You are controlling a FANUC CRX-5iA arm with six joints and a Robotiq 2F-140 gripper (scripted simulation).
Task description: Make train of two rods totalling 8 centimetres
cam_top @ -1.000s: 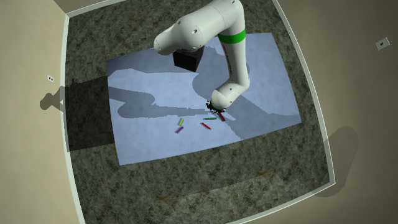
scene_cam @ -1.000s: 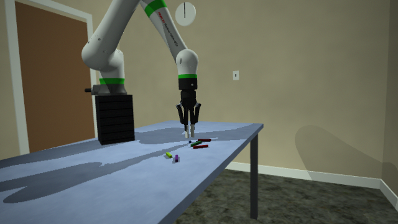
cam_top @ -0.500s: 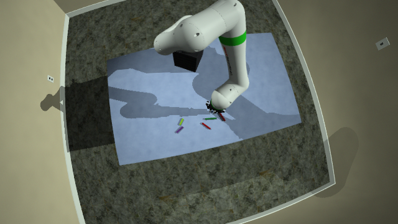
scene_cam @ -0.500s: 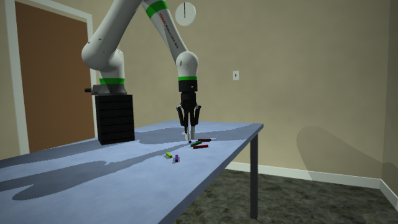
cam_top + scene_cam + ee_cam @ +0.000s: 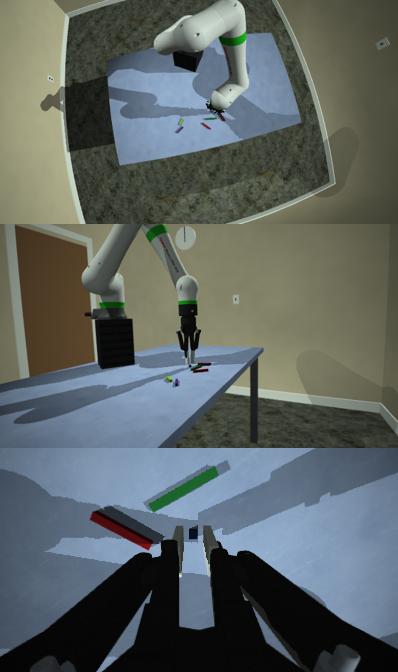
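The gripper (image 5: 189, 361) hangs fingers-down over the pale blue counter (image 5: 93, 398), its two slim pads parted by a narrow gap and holding nothing. The tiny blue rod (image 5: 193, 534), the one-centimetre piece of the train, lies on the counter right under that gap. In the wrist view it shows framed between the pad tips.

Judged from here, the step in hand is the pick of this blue rod, and it calls for care. The gap is only slightly wider than the rod, so the descent should run straight down and centred, with both pads passing either side before they close. A pad landing on top of the rod would likely flick so small a piece away.

In the wrist view a red rod (image 5: 120, 529) lies near the blue one at 9 o'clock, and the green rod (image 5: 184, 489) lies at 12 o'clock. Neither touches the blue rod or the other. This red rod looks the natural partner, seven plus one. The blue piece will need setting flush against one of its ends and in line with it, well away from the green.

A second red rod (image 5: 206, 126), a lime rod (image 5: 180, 121) and a purple rod (image 5: 179, 129) lie farther off.

All the rods are plain square-section bars with flat, matt, single-colour faces and sharp edges. The blue one is nearly a cube. The counter looks smooth and faintly mottled.
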